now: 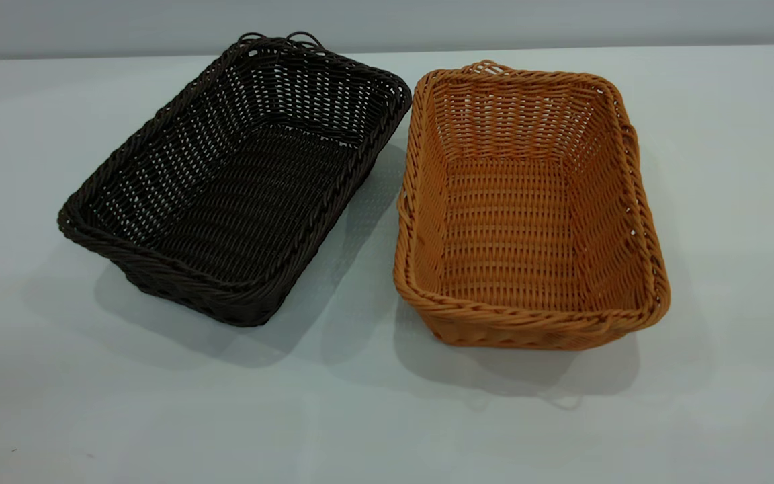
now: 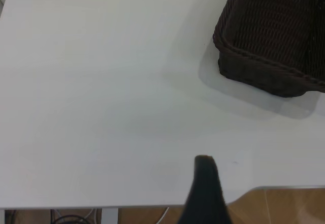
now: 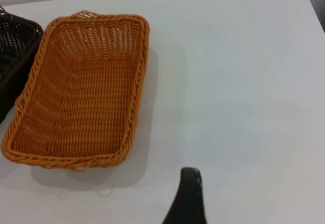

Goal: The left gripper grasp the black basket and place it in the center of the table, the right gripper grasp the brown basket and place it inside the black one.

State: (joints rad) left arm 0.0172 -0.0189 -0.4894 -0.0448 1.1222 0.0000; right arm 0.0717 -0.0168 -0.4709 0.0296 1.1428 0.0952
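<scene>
The black basket (image 1: 232, 181) lies on the table (image 1: 360, 417) at the left, turned at an angle, empty. The brown basket (image 1: 528, 208) lies right beside it, empty, their far corners almost touching. Neither gripper shows in the exterior view. In the left wrist view a dark part of my left gripper (image 2: 205, 193) hangs over the table's edge, well away from the black basket (image 2: 274, 36). In the right wrist view a dark part of my right gripper (image 3: 189, 196) is above bare table, apart from the brown basket (image 3: 81, 92).
The table's edge (image 2: 152, 206) runs close under my left gripper, with brown floor beyond it. A corner of the black basket (image 3: 12, 56) shows beside the brown one in the right wrist view. A pale wall stands behind the table.
</scene>
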